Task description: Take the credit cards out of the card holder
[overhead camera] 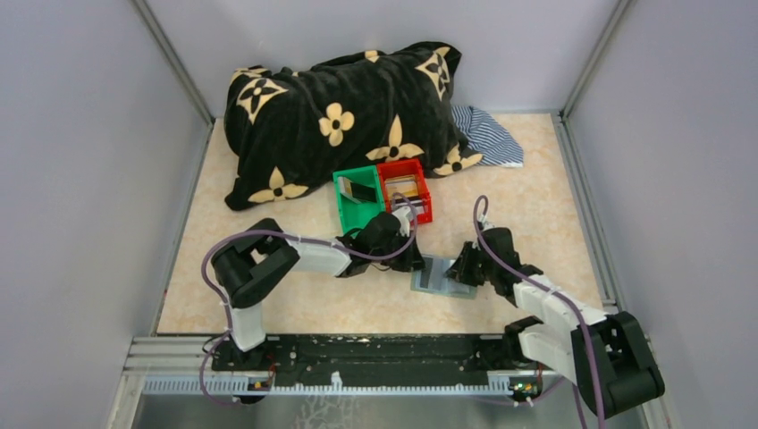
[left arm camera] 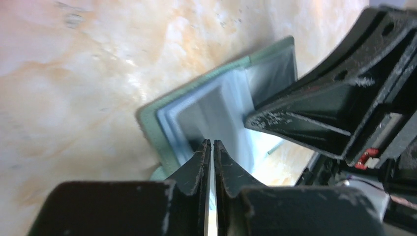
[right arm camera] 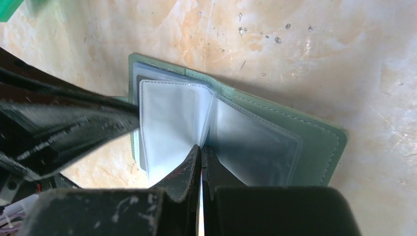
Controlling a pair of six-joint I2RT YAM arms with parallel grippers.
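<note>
The card holder (overhead camera: 441, 278) lies open on the table between my two grippers, grey-green outside with clear blue-grey sleeves fanned up. My left gripper (overhead camera: 409, 260) is shut at its left edge; in the left wrist view its tips (left arm camera: 212, 143) rest over the sleeves of the holder (left arm camera: 216, 98). My right gripper (overhead camera: 464, 267) is shut at its right side; in the right wrist view its tips (right arm camera: 201, 147) press at the fold between two sleeves of the holder (right arm camera: 314, 142). A dark strip (right arm camera: 138, 123) shows behind the left sleeve. A dark card (overhead camera: 362, 189) lies in the green bin, tan-gold cards (overhead camera: 404, 188) in the red bin.
The green bin (overhead camera: 350, 213) and the red bin (overhead camera: 420, 207) stand side by side just behind the left gripper. A black blanket with tan flowers (overhead camera: 340, 116) and a striped cloth (overhead camera: 490, 136) lie at the back. Grey walls close in both sides.
</note>
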